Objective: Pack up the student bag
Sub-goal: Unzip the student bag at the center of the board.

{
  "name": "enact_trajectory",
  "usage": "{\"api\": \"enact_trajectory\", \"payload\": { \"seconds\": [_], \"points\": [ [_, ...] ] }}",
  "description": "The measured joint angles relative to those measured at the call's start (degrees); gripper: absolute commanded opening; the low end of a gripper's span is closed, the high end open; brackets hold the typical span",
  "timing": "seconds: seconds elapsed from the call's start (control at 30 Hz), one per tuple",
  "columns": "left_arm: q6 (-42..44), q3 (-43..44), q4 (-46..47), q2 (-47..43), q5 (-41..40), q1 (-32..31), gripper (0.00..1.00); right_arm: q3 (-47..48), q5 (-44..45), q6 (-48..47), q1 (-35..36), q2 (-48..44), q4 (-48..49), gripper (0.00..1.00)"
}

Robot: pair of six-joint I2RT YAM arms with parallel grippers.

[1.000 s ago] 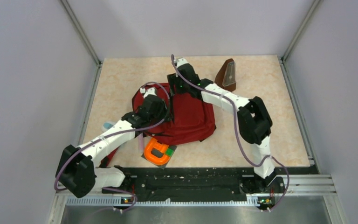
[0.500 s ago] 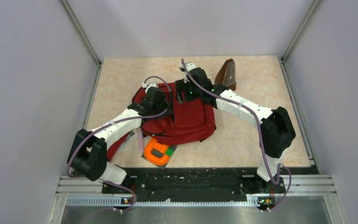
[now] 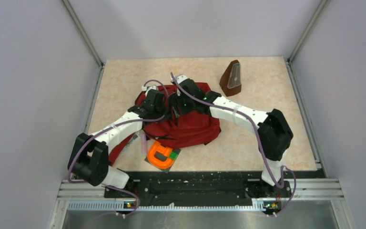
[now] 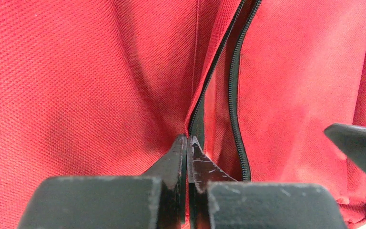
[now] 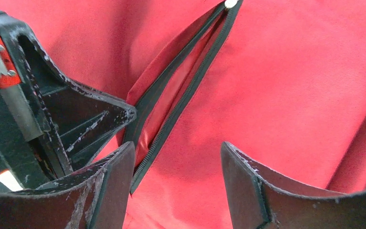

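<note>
Beside the parted right end effector (image 5: 176, 153), left end effector (image 4: 188, 139) pinches student bag (image 3: 193, 128).

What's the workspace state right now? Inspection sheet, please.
Surface: beige table, mostly bare on the right.
Job's things: student bag lies flat, zipper partly open.
Clutter: metronome upright, far right; orange C-shaped item in front of the bag.
Hands: left hand shut, apparently pinching fabric at the zipper edge; right hand open over the opening.
Cables: purple cables along both arms.
Surroundings: grey walls, metal rail.
</note>
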Motion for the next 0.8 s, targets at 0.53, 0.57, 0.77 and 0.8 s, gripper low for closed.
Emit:
{"api": "enact_trajectory", "payload": {
  "seconds": [0.53, 0.57, 0.77, 0.8],
  "points": [
    [-0.28, -1.46, 2.32, -0.09, 3.80, 1.88, 0.00, 6.95, 9.94, 0.68, 3.28, 9.75, -8.33, 0.32],
    [-0.28, -1.57, 2.43, -0.20, 3.80, 1.88, 0.00, 6.95, 11.41, 0.85, 3.41, 9.75, -8.28, 0.29],
    [-0.94, -3.10, 3.58, -1.36, 3.82, 2.14, 0.00, 4.44, 21.00, 0.55, 3.56, 6.58, -6.73, 0.00],
    [-1.11, -3.32, 3.72, -1.51, 3.82, 2.16, 0.00, 3.45, 21.97, 0.74, 3.56, 5.07, -5.99, 0.00]
  ]
}}
